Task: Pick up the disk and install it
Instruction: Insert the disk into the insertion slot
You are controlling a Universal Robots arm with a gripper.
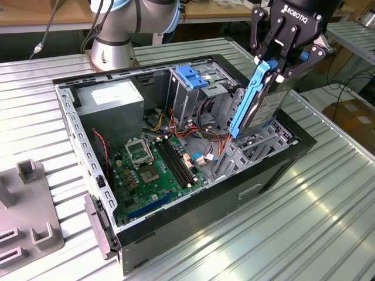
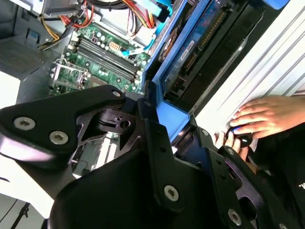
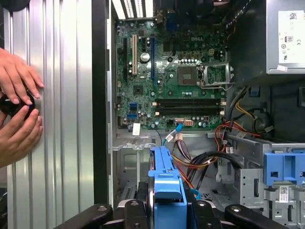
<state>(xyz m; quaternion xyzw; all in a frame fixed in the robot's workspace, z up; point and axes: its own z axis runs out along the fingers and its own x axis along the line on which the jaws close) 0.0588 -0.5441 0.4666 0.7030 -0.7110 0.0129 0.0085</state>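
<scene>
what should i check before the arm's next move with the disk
1. Grip: the gripper is shut on the blue carrier end of the disk: ok.
2. Disk seated: not ok; it hangs tilted over the grey drive bay.
3. Rails lined up with the bay: cannot tell.
4. Cables out of the disk's way: cannot tell.
5. People away: not ok; a person's hands rest on the table beside the case.
</scene>
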